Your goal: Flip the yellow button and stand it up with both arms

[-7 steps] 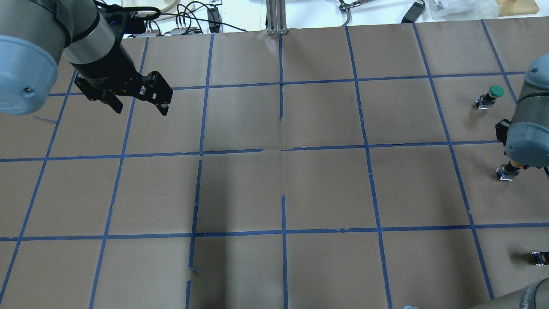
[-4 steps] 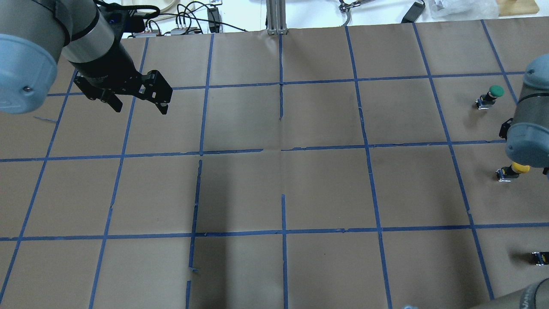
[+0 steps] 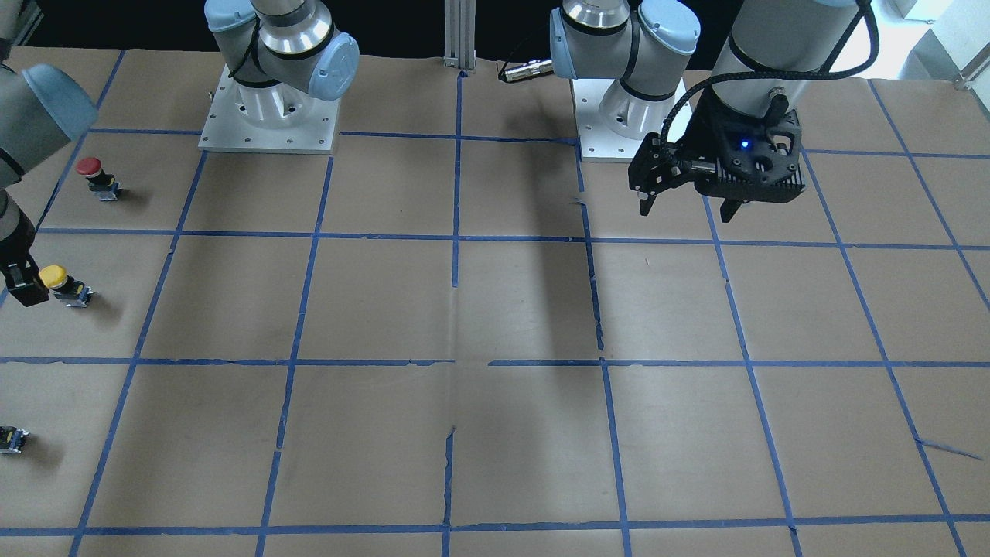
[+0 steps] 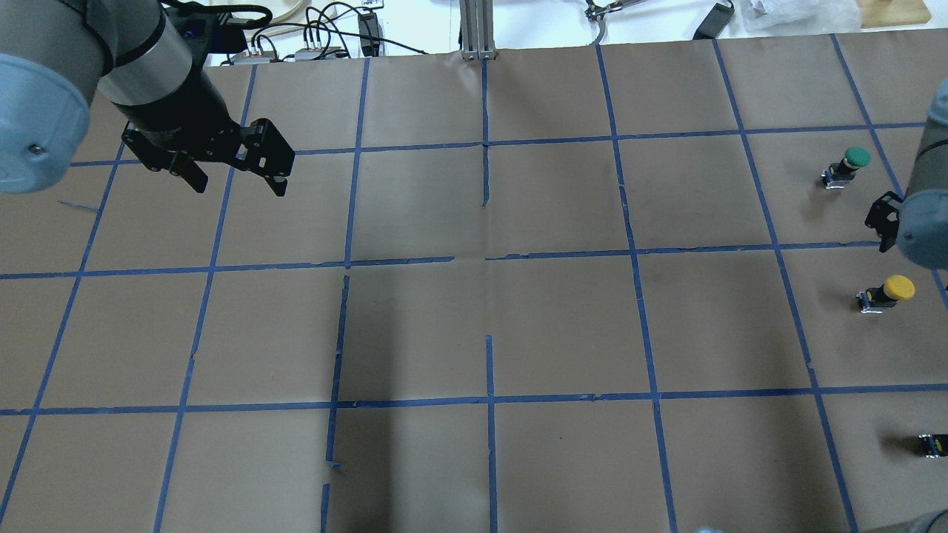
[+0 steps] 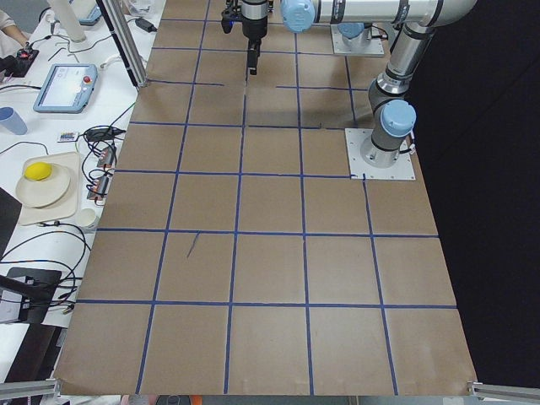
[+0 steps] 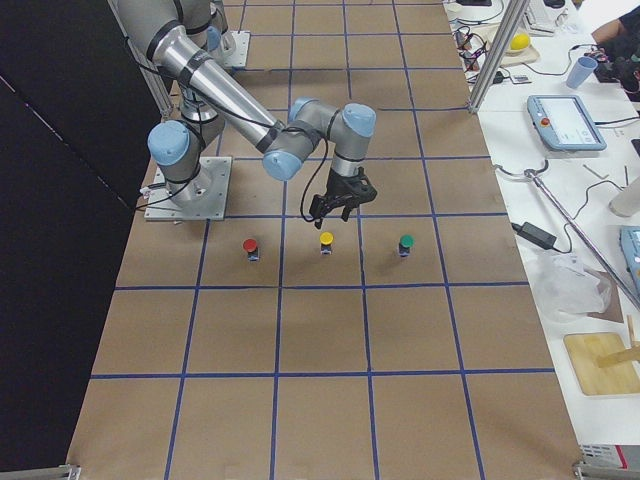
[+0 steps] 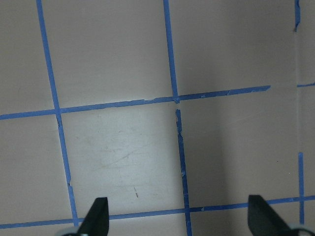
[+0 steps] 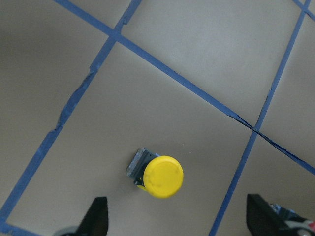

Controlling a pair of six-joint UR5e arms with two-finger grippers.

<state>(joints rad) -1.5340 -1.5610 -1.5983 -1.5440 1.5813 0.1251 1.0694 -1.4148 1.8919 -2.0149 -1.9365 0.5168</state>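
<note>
The yellow button (image 4: 885, 292) stands upright, cap up, on the brown paper at the table's right end. It also shows in the front view (image 3: 62, 284), the right side view (image 6: 326, 242) and the right wrist view (image 8: 160, 176). My right gripper (image 8: 179, 221) is open and empty. It hovers above the button without touching it, and it also shows in the right side view (image 6: 336, 208). My left gripper (image 4: 238, 183) is open and empty, raised over the far left squares. It also shows in the front view (image 3: 688, 210) and the left wrist view (image 7: 178, 219).
A green-capped button (image 4: 848, 166) stands one square beyond the yellow one, and a red-capped button (image 3: 97, 174) one square nearer the robot. A small black body (image 4: 933, 444) is cut off at the overhead view's right edge. The arm bases (image 3: 271, 116) are bolted along the robot side.
My right arm has drawn back off the yellow button, whose cap now shows fully in the overhead view. My left gripper has barely moved.
</note>
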